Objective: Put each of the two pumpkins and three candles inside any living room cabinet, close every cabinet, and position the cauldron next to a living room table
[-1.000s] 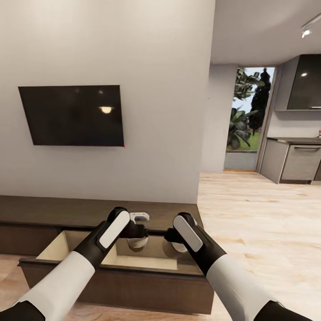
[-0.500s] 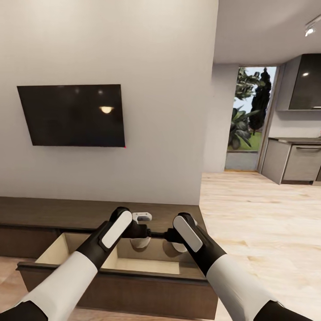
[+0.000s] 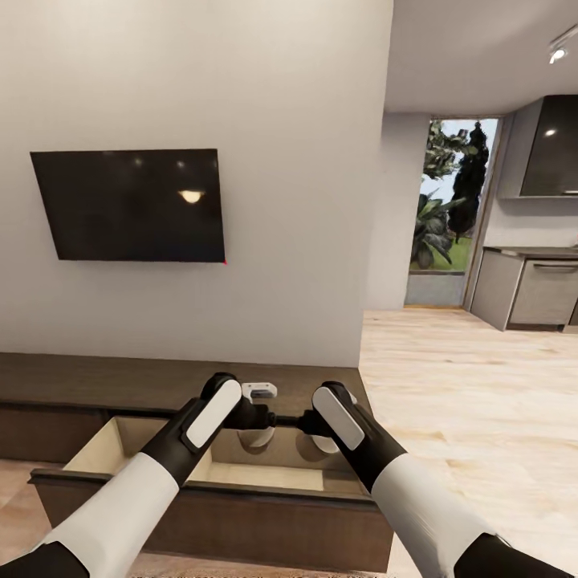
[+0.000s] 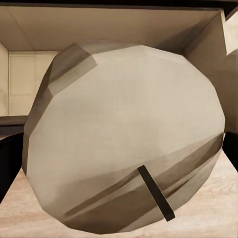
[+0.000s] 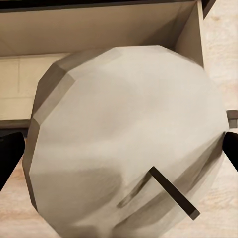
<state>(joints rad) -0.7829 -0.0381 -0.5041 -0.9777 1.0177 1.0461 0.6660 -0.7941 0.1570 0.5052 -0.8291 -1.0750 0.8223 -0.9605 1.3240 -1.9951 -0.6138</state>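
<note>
Head view shows both arms above the open drawer [image 3: 120,437] of the cabinet [image 3: 72,381]. Left gripper [image 3: 255,437] pinches one candle [image 4: 124,139]; right gripper [image 3: 325,441] pinches another candle [image 5: 124,139].

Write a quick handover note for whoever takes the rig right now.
Left hand: shut on a candle, over the cabinet's open drawer.
Right hand: shut on a second candle, over the same drawer.
Done: drawer pulled open; it looks empty where visible.
Left: release both candles inside, fetch the third candle and two pumpkins, close the cabinet, then move the cauldron beside the table.
</note>
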